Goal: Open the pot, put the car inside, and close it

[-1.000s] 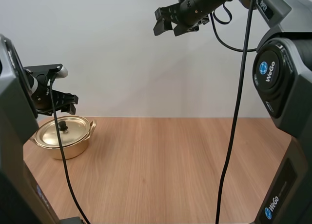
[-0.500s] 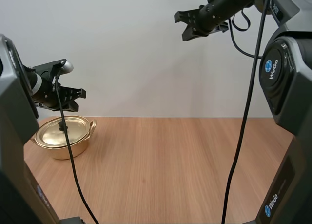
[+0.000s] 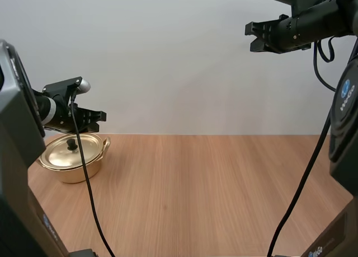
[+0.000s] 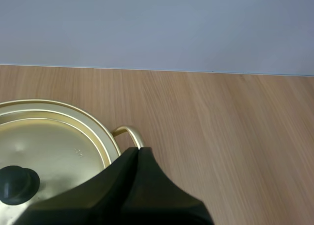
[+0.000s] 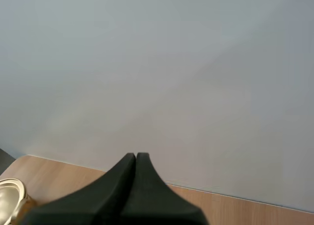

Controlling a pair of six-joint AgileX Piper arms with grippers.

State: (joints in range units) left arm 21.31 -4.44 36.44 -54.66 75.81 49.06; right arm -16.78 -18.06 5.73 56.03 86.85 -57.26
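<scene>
Pot [image 3: 72,162] stands near the far left corner of the table [image 3: 201,190]. It is brass-gold and shallow. Its lid [image 3: 62,154] sits flat on the rim, with a black knob [image 3: 72,144] upright at the centre. With the lid on, we cannot see what is inside.

Our left gripper [image 3: 95,118] hangs just above the side of the pot that faces the table's middle, apart from the knob. Its fingers are pressed together on nothing. In the left wrist view they make one dark wedge, its tip just beside the pot's loop handle [image 4: 128,133].

Our right gripper [image 3: 253,36] is high over the table's right half, well apart from the pot. It is clenched too and carries nothing. In the right wrist view its wedge points at the wall [image 3: 168,61], with a sliver of the pot at the table's left edge.

Surface: light wood with a straight grain, meeting a plain pale grey wall at the far edge.

Writing: a round blue emblem [image 3: 348,90] on our right arm's housing. We cannot read any lettering beside it.
</scene>
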